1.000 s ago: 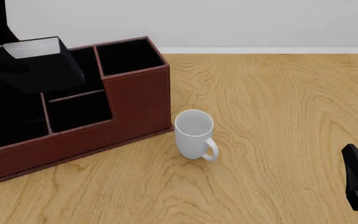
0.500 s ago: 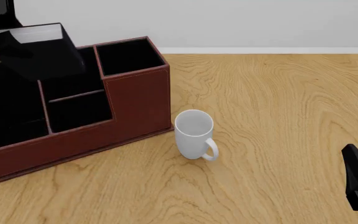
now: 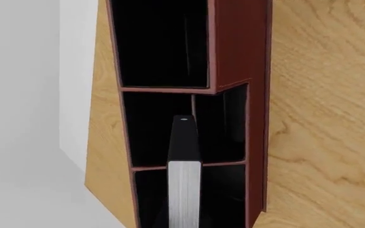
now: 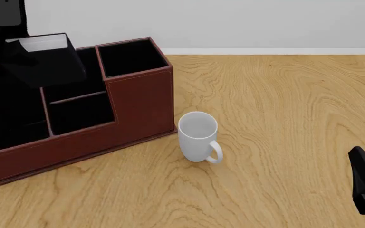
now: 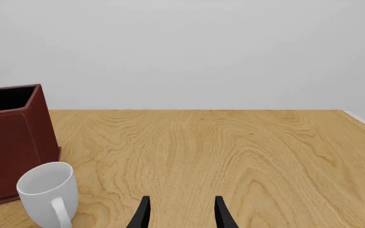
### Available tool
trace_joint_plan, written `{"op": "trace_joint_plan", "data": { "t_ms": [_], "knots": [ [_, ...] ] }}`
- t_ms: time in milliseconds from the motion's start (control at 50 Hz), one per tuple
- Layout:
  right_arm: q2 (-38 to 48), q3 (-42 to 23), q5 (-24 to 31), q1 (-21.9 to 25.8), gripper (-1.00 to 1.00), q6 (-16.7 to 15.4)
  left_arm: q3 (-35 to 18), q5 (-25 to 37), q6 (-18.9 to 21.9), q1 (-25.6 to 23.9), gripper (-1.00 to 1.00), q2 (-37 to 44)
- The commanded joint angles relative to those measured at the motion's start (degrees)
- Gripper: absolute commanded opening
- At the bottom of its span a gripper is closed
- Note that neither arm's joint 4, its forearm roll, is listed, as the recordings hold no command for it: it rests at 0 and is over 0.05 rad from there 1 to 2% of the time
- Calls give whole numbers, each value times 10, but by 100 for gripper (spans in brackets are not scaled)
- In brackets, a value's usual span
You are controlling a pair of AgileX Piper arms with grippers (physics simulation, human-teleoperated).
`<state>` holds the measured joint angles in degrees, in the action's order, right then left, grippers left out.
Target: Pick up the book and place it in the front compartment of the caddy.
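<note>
Front view showed the book (image 4: 41,59) in the upper left of the frame, above the caddy (image 4: 138,107), lower than half a second earlier. You had resumed the descent; release had not come. Your left gripper seemed clamped on the book, though its fingers were hidden. Your right gripper (image 5: 180,213) stood apart, idle.

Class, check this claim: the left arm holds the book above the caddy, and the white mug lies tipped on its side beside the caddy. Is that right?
Not quite. The white mug stands upright, its mouth facing up, as the front view shows. The rest holds: the book is above the caddy, and the mug is beside it.
</note>
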<state>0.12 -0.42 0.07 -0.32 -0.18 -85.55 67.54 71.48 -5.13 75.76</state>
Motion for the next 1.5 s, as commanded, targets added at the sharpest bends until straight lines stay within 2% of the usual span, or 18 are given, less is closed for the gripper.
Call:
{"op": "trace_joint_plan", "data": {
  "t_ms": [20, 560, 980, 1320, 1500],
  "knots": [
    [0, 0, 0, 0, 100, 0, 17, -31, 8, 5, -100, 8],
    [0, 0, 0, 0, 100, 0, 40, -96, 12, 24, -100, 33],
    [0, 0, 0, 0, 100, 0, 12, -142, -1, 4, -100, 78],
    [0, 0, 0, 0, 100, 0, 41, -174, -8, 8, -100, 97],
    [0, 0, 0, 0, 100, 0, 63, -201, 2, 18, -100, 106]
  ]
}}
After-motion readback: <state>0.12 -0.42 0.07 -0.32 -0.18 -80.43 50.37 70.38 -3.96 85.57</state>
